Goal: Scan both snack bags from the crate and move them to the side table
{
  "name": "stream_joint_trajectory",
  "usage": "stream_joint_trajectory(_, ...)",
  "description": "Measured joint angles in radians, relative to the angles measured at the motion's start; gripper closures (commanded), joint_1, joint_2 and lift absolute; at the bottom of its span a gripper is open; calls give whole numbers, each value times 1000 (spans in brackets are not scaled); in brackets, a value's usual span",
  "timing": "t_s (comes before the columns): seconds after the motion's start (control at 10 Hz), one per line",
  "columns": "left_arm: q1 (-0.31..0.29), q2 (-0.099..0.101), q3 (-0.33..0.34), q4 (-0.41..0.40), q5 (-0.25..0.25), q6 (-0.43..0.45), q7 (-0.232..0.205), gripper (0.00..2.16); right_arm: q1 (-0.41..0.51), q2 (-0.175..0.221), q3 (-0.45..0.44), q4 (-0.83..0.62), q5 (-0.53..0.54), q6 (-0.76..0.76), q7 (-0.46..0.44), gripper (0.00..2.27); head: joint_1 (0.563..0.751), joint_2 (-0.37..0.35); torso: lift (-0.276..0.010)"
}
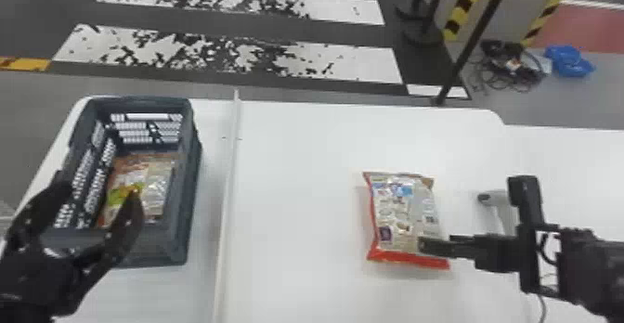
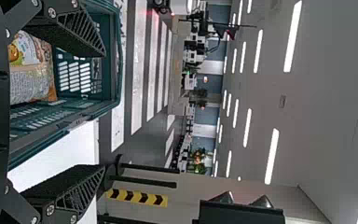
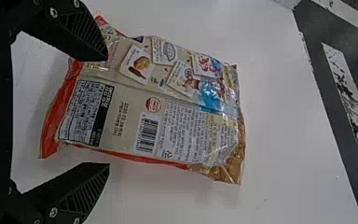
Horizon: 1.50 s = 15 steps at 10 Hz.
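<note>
One snack bag (image 1: pixel 404 210), red-edged, lies barcode side up on the white table. My right gripper (image 1: pixel 425 247) is over its near right part; in the right wrist view the fingers of the right gripper (image 3: pixel 108 112) stand apart above the red-edged snack bag (image 3: pixel 163 112). The other snack bag (image 1: pixel 139 190) lies inside the dark crate (image 1: pixel 180 248) at the left. My left gripper (image 1: pixel 104 197) is open above the crate's near end, and in the left wrist view nothing is between the fingers of the left gripper (image 2: pixel 105 109).
A grey-white handheld scanner (image 1: pixel 499 206) stands on the table beyond the right gripper, partly behind it. A raised white strip (image 1: pixel 228 183) runs between the crate and the bag on the table. Black posts stand past the far edge.
</note>
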State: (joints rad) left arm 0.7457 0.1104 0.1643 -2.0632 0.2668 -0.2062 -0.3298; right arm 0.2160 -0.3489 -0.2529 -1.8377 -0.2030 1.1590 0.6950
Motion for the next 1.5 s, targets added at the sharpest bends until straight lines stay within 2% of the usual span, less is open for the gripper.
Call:
stream_joint_trajectory(0.3,1,1,1,0,2,0,-2,154,-34,-3,46,53,37,0,4,198,695,-83,-75)
stream_joint_trajectory(0.4,2,1,1,0,2,0,-2,154,-43,-6,56,75,42,-1,6,647,695,-82,-75)
stream_joint_trajectory(0.5,3,0,2,0,2,0,-2,154,-48,-8,62,89,52,-6,27,1727,695,-80,-75)
stream_joint_trajectory(0.6,4,0,3,0,2,0,-2,154,-52,-10,73,95,80,-11,39,2189,695,-81,-75)
stream_joint_trajectory(0.7,4,-1,4,0,2,0,-3,154,-52,-10,81,96,104,-11,39,2256,695,-83,-75)
stream_joint_trajectory(1.0,6,-4,6,5,2,-2,-6,154,-23,-13,68,61,132,-33,70,2256,695,-92,-75)
stream_joint_trajectory(1.2,8,-5,8,6,3,-3,-6,154,-2,-6,-8,3,114,-36,70,2256,695,-111,-75)
stream_joint_trajectory(1.5,10,-6,11,6,4,-11,-9,154,1,-4,-178,-36,28,-27,50,2256,695,-197,-75)
